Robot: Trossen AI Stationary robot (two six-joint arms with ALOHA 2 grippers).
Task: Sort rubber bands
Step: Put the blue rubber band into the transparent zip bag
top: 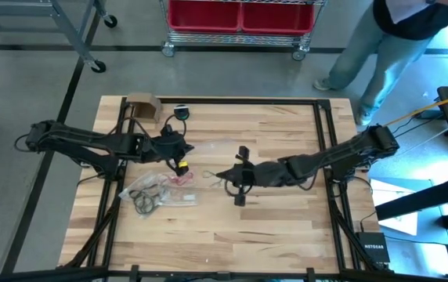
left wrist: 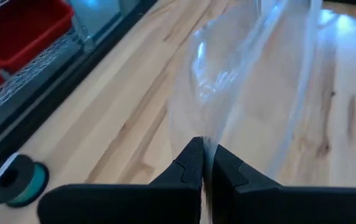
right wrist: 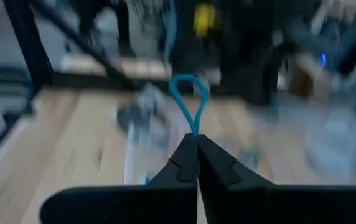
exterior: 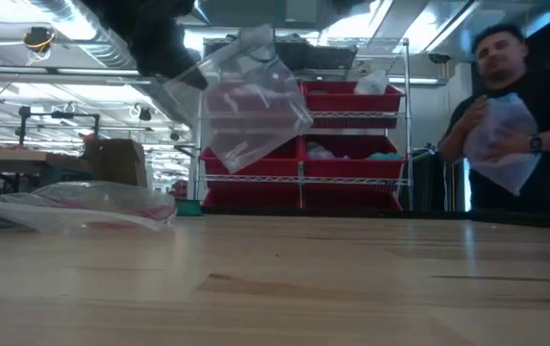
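Two clear bags show. One lies left of the table's (top: 287,227) centre, holding black and red rubber bands (top: 149,194). Left gripper (left wrist: 206,163) pinches the other, raised bag (left wrist: 252,81). Right gripper (right wrist: 196,144), near centre, clamps a teal band (right wrist: 187,106).

Bright, even light falls from the ceiling lamps (exterior: 68,24), which glare white in the low view. The wooden table (top: 271,227) is evenly lit from above, with only soft, short shadows under the arms. From table height the near boards are out of focus. The right wrist view is heavily smeared with blur; only the teal band (right wrist: 189,102) reads. A clear bag (left wrist: 252,81) shines with pale glare.
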